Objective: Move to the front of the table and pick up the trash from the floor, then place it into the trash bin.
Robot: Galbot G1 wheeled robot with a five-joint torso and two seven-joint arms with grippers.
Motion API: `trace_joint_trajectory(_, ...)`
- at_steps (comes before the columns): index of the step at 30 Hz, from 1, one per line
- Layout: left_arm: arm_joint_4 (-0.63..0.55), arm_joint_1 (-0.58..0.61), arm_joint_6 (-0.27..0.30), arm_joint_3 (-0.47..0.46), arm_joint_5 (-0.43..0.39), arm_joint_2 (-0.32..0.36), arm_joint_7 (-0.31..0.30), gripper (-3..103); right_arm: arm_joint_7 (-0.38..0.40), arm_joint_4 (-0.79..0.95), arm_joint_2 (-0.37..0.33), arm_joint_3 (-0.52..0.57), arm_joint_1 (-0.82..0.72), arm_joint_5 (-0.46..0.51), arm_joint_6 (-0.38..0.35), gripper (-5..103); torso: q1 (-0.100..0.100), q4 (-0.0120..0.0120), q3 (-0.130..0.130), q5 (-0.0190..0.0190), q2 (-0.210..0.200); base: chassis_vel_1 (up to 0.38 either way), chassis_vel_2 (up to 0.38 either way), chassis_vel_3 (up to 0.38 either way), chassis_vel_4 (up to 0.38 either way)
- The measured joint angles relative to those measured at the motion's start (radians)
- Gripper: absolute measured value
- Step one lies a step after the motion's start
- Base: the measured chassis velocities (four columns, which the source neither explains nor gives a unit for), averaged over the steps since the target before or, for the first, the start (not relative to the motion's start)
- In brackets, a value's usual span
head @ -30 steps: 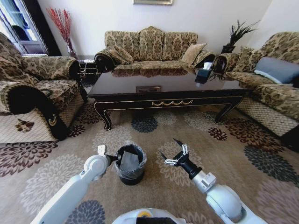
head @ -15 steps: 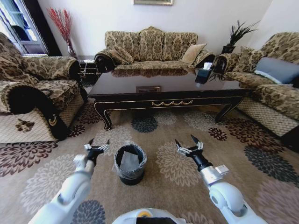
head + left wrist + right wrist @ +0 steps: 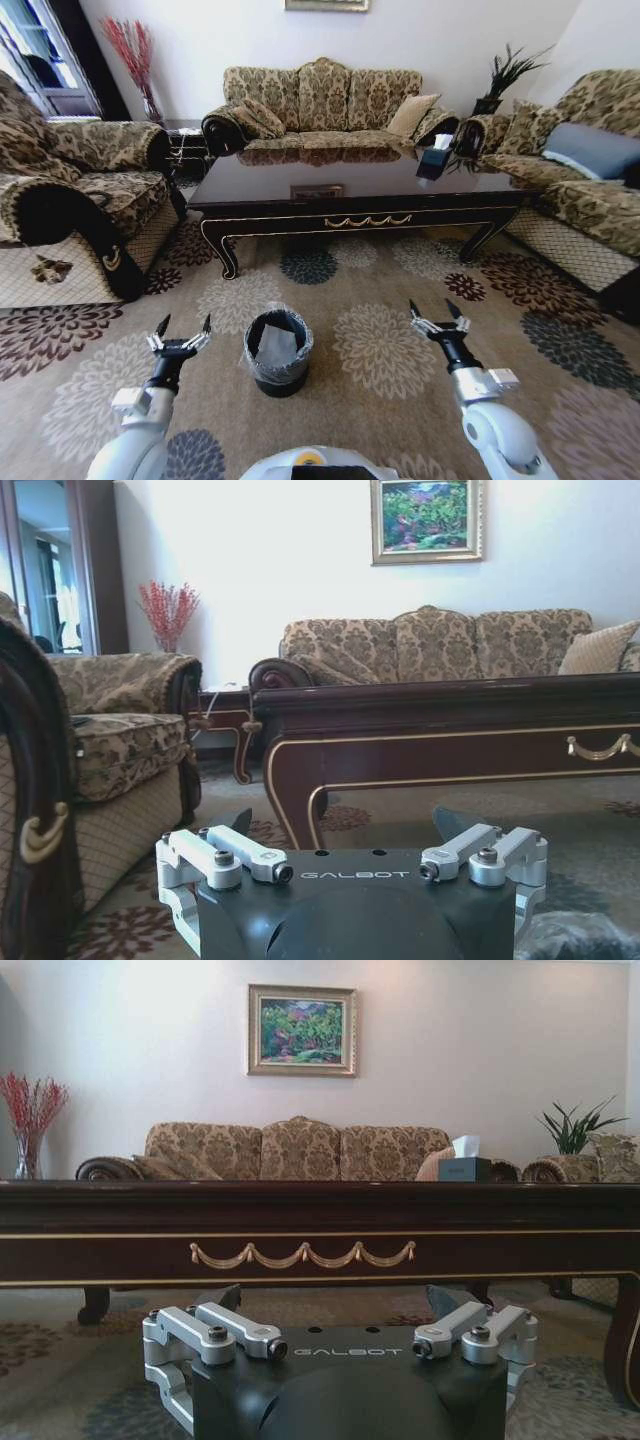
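Note:
The trash bin (image 3: 278, 352), black with a thin liner over its rim, stands on the carpet between my two arms. A pale grey shape lies inside it; I cannot tell what it is. No trash shows on the floor around it. My left gripper (image 3: 184, 324) hovers open and empty to the bin's left, about a hand's width away. Farther off on the bin's right, my right gripper (image 3: 431, 308) is also open and empty. The table (image 3: 350, 192), dark and glossy, stands beyond the bin. Both wrist views look past open fingers, left gripper (image 3: 345, 825) and right gripper (image 3: 335, 1300), at the table (image 3: 300, 1210).
A patterned armchair (image 3: 70, 200) stands at the left, a sofa (image 3: 320, 100) behind the table and another sofa (image 3: 580, 190) at the right. A dark tissue box (image 3: 435, 160) sits on the table's far right end. Flowered carpet (image 3: 380, 350) spreads around the bin.
The left gripper drew away from the bin's rim to the left and back toward me. The right gripper swung outward to the right. The bin stayed put.

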Motion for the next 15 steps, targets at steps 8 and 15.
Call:
trace_joint_trajectory(8, -0.006, -0.003, -0.007, 0.011, 0.023, -0.009, 0.0, 100, -0.029, -0.021, 0.001, 0.003, -0.014, -0.047, 0.055, 100, 0.0, -0.0003, 0.0, -0.0002, 0.0, 0.0, 0.0, 0.0, 0.0)
trace_joint_trajectory(15, -0.019, -0.012, -0.003, 0.02, 0.026, 0.001, 0.014, 100, -0.029, -0.021, -0.017, -0.017, 0.019, -0.072, 0.058, 100, 0.0, -0.0002, 0.0, -0.0002, 0.0, 0.0, 0.0, 0.0, 0.0)
